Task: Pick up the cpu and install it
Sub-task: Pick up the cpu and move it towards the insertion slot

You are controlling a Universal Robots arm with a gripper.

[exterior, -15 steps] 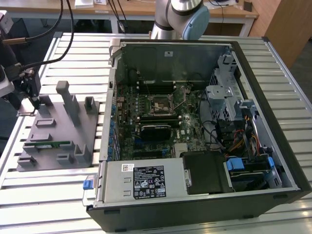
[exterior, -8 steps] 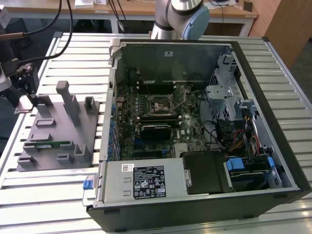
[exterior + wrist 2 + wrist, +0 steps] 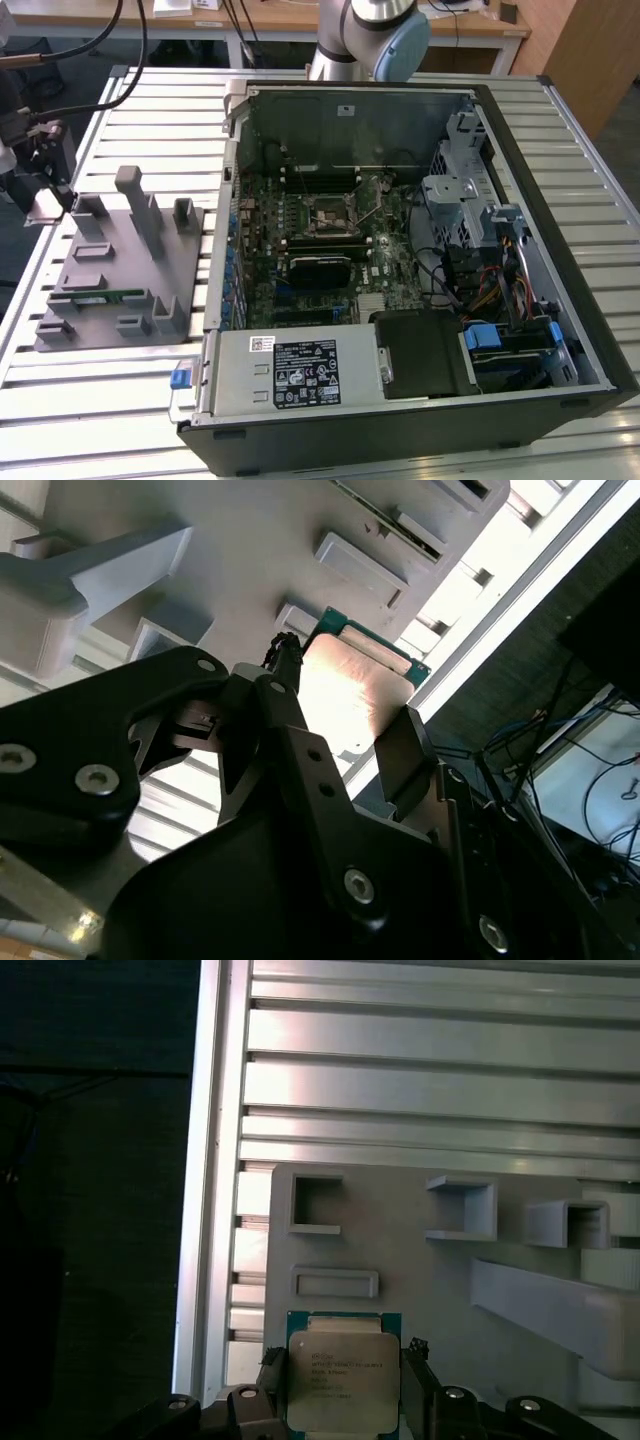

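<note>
The cpu [image 3: 340, 1372], a flat square chip with a pale silver top and a green rim, sits between my gripper's [image 3: 342, 1380] two black fingers. In the second wrist view the cpu [image 3: 352, 692] is lit brightly, and the gripper [image 3: 345, 720] is shut on its two opposite edges. In the exterior view the gripper [image 3: 42, 185] hangs at the far left, beside the grey holder tray [image 3: 120, 270], with the pale cpu [image 3: 46, 208] under it. The motherboard's open socket [image 3: 335, 215] lies inside the computer case [image 3: 400, 250], well away near the exterior view's middle.
The grey tray carries upright posts [image 3: 135, 205] and slots, with a green memory stick [image 3: 100, 297] lying in one. The case walls, a drive cage [image 3: 460, 190] and cable bundles [image 3: 480, 290] crowd the board. The ribbed metal table [image 3: 100, 400] ends just left of the gripper.
</note>
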